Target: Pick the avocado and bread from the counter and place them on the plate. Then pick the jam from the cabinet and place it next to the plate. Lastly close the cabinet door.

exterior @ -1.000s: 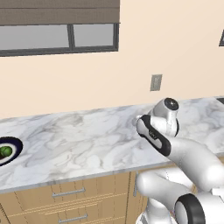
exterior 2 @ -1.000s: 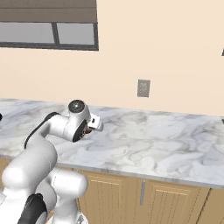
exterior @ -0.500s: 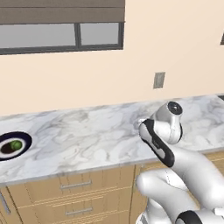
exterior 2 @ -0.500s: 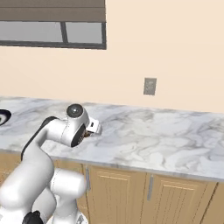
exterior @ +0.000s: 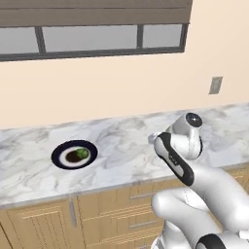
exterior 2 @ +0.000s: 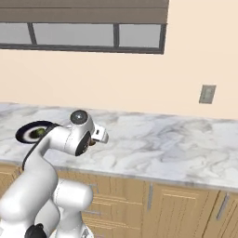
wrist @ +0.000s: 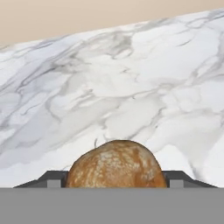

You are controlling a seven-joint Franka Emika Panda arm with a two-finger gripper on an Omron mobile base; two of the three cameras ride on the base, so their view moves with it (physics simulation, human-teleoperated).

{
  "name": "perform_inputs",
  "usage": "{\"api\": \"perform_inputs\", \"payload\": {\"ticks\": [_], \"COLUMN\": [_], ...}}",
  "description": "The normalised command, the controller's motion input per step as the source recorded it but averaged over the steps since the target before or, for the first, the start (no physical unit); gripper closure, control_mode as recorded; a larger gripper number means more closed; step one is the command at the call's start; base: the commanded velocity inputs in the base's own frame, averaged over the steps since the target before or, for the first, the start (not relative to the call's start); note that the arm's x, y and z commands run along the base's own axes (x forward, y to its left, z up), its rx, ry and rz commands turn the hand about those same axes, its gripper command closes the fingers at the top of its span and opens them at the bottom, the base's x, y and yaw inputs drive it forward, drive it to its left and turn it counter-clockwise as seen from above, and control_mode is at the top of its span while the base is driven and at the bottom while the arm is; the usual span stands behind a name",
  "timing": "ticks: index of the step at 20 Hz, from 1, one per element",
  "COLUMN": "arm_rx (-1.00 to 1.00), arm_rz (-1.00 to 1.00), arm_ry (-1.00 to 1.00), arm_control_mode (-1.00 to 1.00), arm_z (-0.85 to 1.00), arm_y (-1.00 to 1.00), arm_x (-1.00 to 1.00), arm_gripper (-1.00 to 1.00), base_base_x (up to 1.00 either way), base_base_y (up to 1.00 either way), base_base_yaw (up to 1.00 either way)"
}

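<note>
My gripper [wrist: 114,179] is shut on the bread [wrist: 115,165], a round brown crusty loaf held between the fingertips [wrist: 53,180] above the white marble counter [wrist: 131,78]. Seen from the right base, the gripper [exterior 2: 96,137] sticks out beside the arm's wrist over the counter [exterior 2: 158,144]. The navy plate [exterior: 58,154] lies on the counter [exterior: 121,141] left of the arm, with the green avocado [exterior: 83,153] on it. The right base view has the plate [exterior 2: 27,133] partly behind the arm. Jam, cabinet and its door are out of view.
A dark-framed window [exterior: 92,36] runs along the wall above the counter. A wall outlet [exterior: 215,85] sits at the right. Light wood base cabinets with drawers [exterior: 112,214] stand under the worktop, close in front of the robot's base.
The whole picture has shifted right in both base views, so the base has driven left along the counter. The plate has come further into view. The bread stays in the gripper.
</note>
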Motion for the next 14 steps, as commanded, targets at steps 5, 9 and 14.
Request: {"api": "perform_inputs", "payload": {"ticks": [5,9,14], "arm_rx": [0.00,0.00,0.00], "arm_rz": [0.00,0.00,0.00], "arm_ry": [0.00,0.00,0.00], "arm_control_mode": [1.00,1.00,1.00], "arm_z": [0.00,0.00,0.00], "arm_y": [0.00,0.00,0.00], "arm_x": [0.00,0.00,0.00], "arm_gripper": [1.00,1.00,1.00], "base_base_x": [0.01,0.13,0.32], "base_base_y": [1.00,1.00,0.94], "base_base_yaw": [-0.07,-0.10,-0.13]}}
